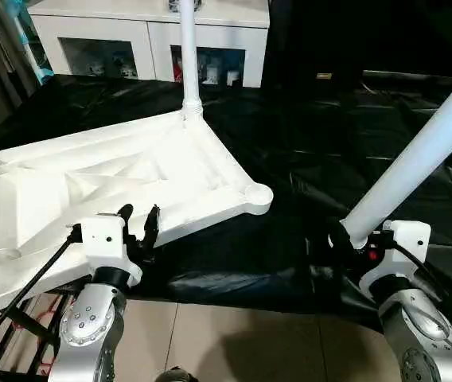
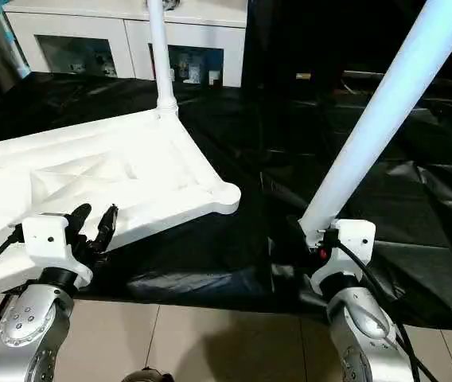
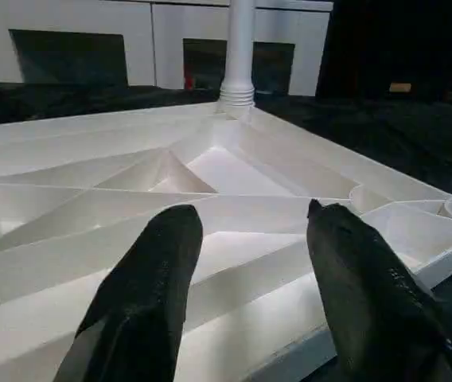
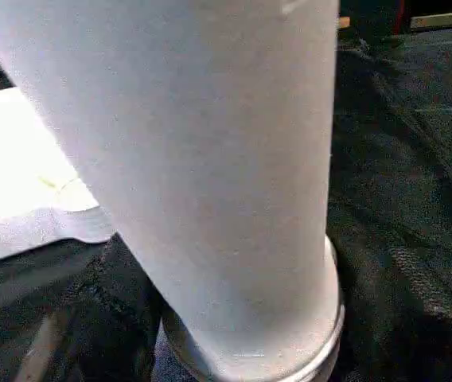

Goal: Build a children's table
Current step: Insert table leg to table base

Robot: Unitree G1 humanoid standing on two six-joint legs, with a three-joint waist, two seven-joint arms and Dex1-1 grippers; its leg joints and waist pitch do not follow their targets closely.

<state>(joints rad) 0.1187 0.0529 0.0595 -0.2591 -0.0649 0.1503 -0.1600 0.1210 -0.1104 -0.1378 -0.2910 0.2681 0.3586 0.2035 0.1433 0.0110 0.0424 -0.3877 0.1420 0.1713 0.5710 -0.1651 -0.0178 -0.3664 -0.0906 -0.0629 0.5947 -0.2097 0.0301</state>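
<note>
The white table top (image 1: 130,179) lies underside up on a black sheet (image 1: 305,143), its ribbed X-bracing facing the camera and its left part running out of the picture; one white leg (image 1: 188,56) stands upright in the far corner socket, and the near right corner socket (image 1: 255,195) sits open, with nothing in it. The left tool (image 1: 138,223) hovers at the near edge of the top, its two black fingers (image 3: 150,286) spread apart with the rim of the top beneath them, and whether they press on it cannot be told. The right tool (image 1: 353,239), well to the right of the top, grips a second leg (image 1: 417,151) at its lower end; that leg slants up and away to the right, its ringed end (image 4: 250,350) down at the tool. A white cabinet (image 1: 146,32) with glass doors stands at the far side, beyond the sheet; pale floor tiles (image 1: 234,334) show at the near edge.
</note>
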